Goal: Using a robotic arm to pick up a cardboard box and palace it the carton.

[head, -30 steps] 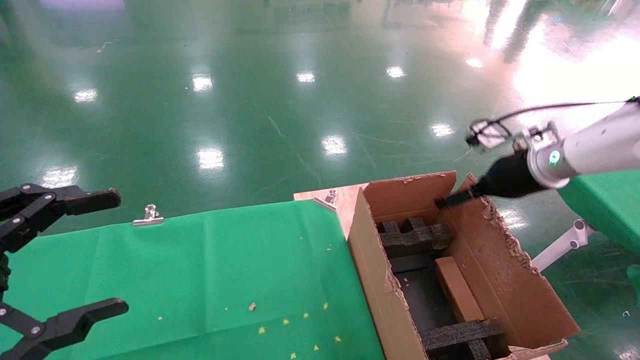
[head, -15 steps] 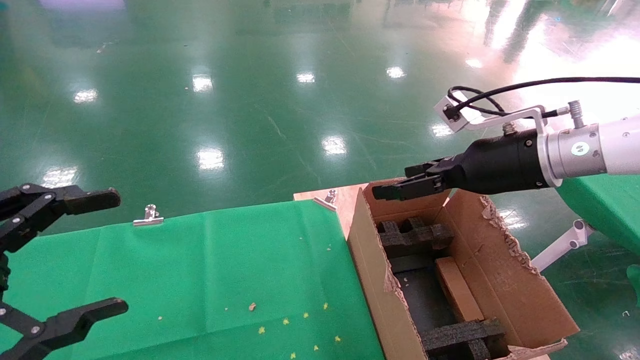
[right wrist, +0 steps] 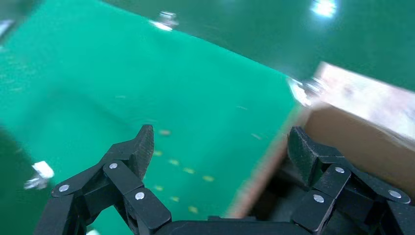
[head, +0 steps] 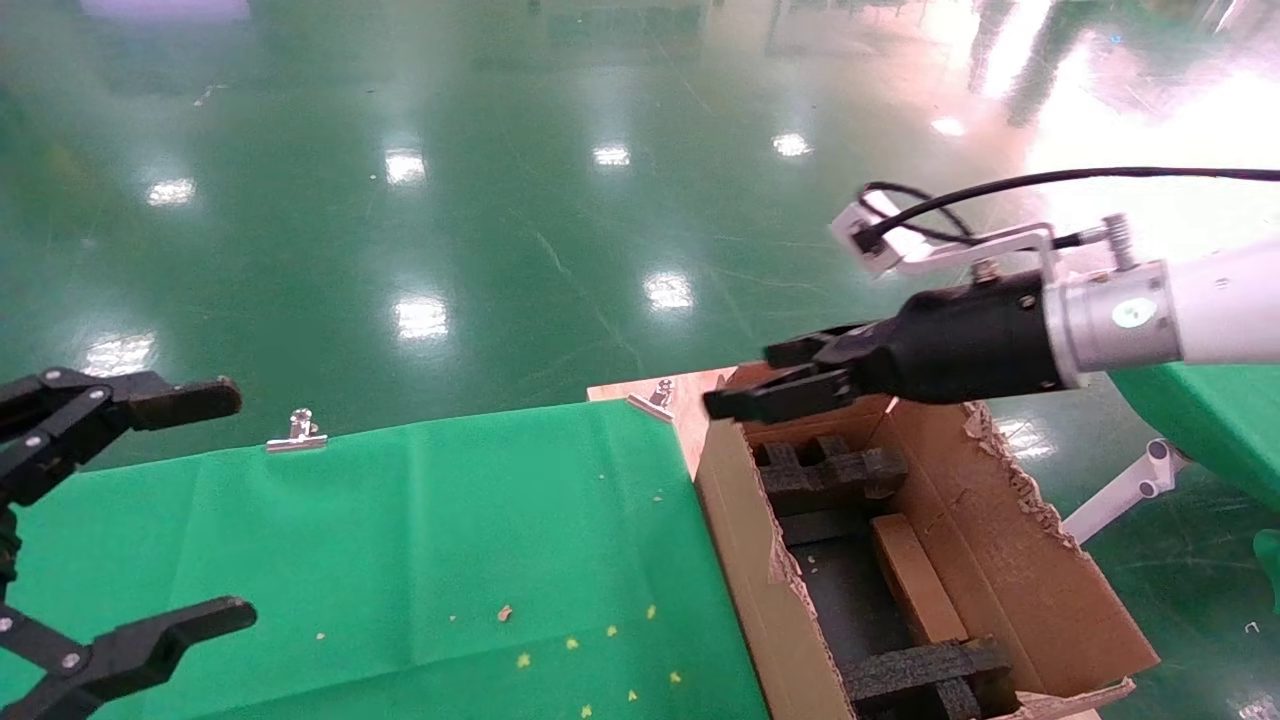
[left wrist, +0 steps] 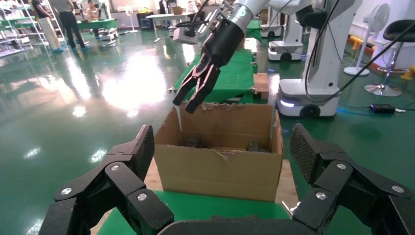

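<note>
Looking down from the head view, the right hand (head: 770,385) hangs above the far end of the carton (head: 1010,560), its fingers wide open and holding nothing. One cardboard box (head: 915,580) lies inside the carton, lengthwise against the right wall, between two black foam inserts (head: 825,470). The left hand (head: 150,510) waits spread wide over the left end of the bench (head: 420,540), idle and empty. By my count: one carton, one small box, two binder clips (head: 297,432) along the bench's far edge.

From the left wrist view, the robotic arm (left wrist: 230,34) reaches in from above, its hand poised over the carton's far corner with fingers wide apart; the left hand's own fingers (left wrist: 137,152) frame the scene, spread wide. The small box is hidden by the carton's near wall.

From the right wrist view, the right hand's fingers (right wrist: 303,152) stand apart over the carton's edge and the green cloth; nothing sits between them.

Since the box seems placed already, the sensible step is retreat: lift clear of the torn flaps before swinging sideways, so a finger does not snag cardboard and drag the carton off the bench.
</note>
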Available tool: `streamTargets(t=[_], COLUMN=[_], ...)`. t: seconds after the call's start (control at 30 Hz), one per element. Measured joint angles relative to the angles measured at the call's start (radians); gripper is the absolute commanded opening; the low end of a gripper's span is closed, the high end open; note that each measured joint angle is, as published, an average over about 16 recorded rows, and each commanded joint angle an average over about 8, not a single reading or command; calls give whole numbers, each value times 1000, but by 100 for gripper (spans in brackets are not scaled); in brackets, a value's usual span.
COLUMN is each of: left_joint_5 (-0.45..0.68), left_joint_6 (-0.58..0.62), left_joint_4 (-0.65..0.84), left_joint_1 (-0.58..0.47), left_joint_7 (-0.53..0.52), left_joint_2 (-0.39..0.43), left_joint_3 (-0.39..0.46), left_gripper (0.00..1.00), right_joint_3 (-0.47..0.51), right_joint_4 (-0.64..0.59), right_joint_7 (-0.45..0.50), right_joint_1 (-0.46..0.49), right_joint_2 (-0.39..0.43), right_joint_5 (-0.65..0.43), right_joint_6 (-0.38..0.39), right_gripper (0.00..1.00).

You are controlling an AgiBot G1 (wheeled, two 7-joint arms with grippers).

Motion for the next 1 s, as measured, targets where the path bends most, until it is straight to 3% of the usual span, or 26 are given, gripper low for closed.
streamTargets(t=[1.0], left_joint_5=[0], left_joint_6=[0], left_joint_4=[0], left_joint_1=[0], left_joint_7=[0], left_joint_2=[0], left_joint_3=[0], left_gripper=[100], right_joint_3=[838], right_joint_4=[160], right_joint_7=[-270], right_joint_1=[-557], right_joint_2=[-50], right_joint_5=[-29], right_joint_6=[-251], right_gripper=[100])
